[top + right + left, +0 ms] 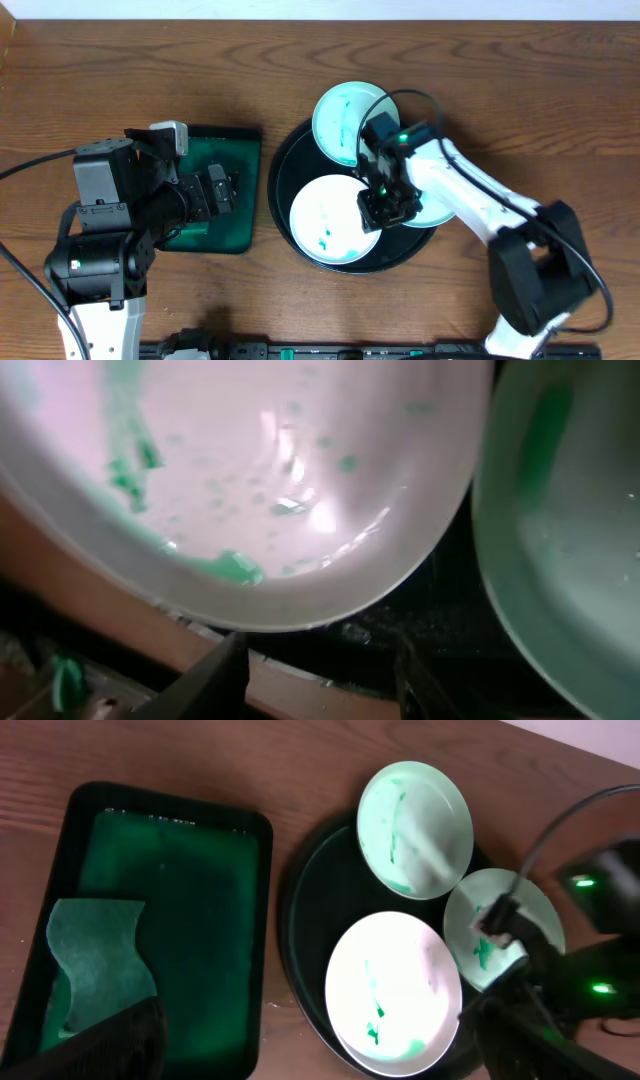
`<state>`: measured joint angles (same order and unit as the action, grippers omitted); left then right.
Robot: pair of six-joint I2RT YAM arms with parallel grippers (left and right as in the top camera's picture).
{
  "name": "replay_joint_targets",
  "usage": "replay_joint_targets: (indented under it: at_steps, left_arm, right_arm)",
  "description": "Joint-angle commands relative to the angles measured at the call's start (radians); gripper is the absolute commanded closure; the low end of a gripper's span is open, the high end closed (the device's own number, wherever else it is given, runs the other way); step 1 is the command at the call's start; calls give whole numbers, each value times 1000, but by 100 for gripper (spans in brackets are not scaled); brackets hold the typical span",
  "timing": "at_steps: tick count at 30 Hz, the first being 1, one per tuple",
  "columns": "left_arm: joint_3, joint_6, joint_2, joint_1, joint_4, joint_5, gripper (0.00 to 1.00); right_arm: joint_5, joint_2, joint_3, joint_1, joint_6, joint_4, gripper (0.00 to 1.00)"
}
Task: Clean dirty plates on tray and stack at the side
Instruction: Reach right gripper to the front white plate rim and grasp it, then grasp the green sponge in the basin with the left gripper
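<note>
right pincer: fingers spread, nothing held; low over the tray, tips at the near plate's rim.
near plate: touching or just ahead of the right pincer, flat on the tray, green smears.
side plate: just beside the right pincer, partly under its arm.
far plate: beyond the right pincer, overlapping the tray's rim.
tray: black, under the right pincer.
left pincer: wide open; above the green tray, sponge beneath it.
</note>
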<state>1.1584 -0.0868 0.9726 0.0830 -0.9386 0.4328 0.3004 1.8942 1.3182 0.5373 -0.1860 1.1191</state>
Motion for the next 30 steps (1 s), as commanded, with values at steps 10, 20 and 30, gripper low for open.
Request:
replay_joint_targets:
  at_steps: [10, 20, 30]
  left_arm:
    - [22, -8, 0, -4, -2, 12, 2]
    - [22, -8, 9, -4, -8, -8, 2]
    - [19, -193, 241, -4, -86, -420, 18]
  right_arm:
    - [-139, 88, -6, -34, -94, -131, 69]
    - [-174, 88, -6, -36, -129, -246, 99]
    - [-251, 88, -6, -59, -282, -275, 99]
